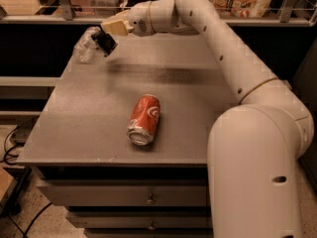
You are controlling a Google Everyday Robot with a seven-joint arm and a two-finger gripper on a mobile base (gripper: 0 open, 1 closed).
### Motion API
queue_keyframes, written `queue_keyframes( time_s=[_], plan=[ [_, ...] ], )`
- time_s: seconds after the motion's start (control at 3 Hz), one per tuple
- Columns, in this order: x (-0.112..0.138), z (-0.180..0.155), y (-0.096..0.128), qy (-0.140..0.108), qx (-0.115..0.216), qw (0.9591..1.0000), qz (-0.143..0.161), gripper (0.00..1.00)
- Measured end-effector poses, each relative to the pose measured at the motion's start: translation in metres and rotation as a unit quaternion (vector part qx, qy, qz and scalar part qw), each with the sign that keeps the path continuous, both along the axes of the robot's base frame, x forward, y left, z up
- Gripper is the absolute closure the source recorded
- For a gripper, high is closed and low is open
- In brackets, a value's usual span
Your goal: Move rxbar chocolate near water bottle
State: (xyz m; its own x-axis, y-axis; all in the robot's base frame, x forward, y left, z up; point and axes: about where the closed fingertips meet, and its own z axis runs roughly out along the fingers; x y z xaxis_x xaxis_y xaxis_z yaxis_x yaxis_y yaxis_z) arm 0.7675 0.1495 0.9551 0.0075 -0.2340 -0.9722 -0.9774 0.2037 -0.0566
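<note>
My gripper (107,37) is at the far left of the grey table (89,118), shut on the rxbar chocolate (105,43), a small black bar held a little above the surface. The water bottle (85,45), clear and crinkled, lies on its side at the table's back left corner, just left of the bar and partly behind it. I cannot tell whether bar and bottle touch.
A red soda can (144,119) lies on its side near the table's middle front. My arm (218,43) reaches across the back right of the table. Drawers (148,197) sit below the front edge. A rail and shelf run behind the table.
</note>
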Motion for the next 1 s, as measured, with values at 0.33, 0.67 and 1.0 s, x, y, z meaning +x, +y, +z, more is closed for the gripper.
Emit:
queue_keyframes(
  time_s=[0.33, 0.67, 1.0],
  plan=[
    [0.001, -0.007, 0.018, 0.005, 0.000, 0.9998, 0.020, 1.00],
    [0.000, -0.022, 0.029, 0.008, -0.031, 0.9991, 0.026, 0.74],
    [-0.002, -0.033, 0.032, 0.014, -0.046, 0.9984, 0.028, 0.50]
  ],
)
